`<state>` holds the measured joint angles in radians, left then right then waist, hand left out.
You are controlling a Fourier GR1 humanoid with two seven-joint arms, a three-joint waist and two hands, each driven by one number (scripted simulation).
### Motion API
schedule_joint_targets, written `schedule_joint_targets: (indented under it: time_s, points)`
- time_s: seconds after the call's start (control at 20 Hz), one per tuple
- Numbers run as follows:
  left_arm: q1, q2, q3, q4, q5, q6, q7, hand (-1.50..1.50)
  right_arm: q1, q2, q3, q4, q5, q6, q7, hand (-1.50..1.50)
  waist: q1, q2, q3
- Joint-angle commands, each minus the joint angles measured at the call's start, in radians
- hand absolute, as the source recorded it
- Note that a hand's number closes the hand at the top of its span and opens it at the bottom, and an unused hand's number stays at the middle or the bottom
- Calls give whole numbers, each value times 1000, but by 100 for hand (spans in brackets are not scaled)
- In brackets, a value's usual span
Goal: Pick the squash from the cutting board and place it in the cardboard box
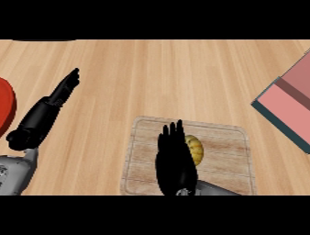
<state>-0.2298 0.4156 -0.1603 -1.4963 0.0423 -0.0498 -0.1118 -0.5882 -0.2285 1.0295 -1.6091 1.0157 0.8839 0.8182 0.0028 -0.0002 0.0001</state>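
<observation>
Your open right hand (175,160) stands beside one squash (196,149) on one cutting board (227,153).
Left hand (64,89) straight-fingered too; one cardboard box (292,111), right.

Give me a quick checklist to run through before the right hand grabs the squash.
1. Squash lying on the cutting board: ok.
2. Right hand open, fingers straight: ok.
3. Right hand over the squash's left side: ok.
4. Right hand touching the squash: cannot tell.
5. Fingers curled round the squash: not ok.
6. Box at the right, top open: ok.
</observation>
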Motion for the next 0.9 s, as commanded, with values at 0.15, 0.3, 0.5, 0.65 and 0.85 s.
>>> schedule_joint_targets:
  time_s: [0.15,0.3,0.5,0.65,0.85]
  points:
    - [-74,-46,28,77,-37,-31,18,0,45,-18,-20,63,115,-88,-69,-150,-5,2,0]
    - [9,-33,57,1,-43,-56,13,0,65,-8,-71,21,135,-39,-106,-150,-1,0,0]
    - [11,-48,59,-34,-43,-73,25,0,40,-82,-71,86,157,-100,-244,150,0,1,0]
    - [-4,-43,83,32,-50,-74,-25,0,5,-101,-15,122,175,-198,-357,150,1,3,0]
    - [14,-71,50,-53,-77,-68,45,0,-43,-109,-50,153,219,-278,-454,150,5,1,0]
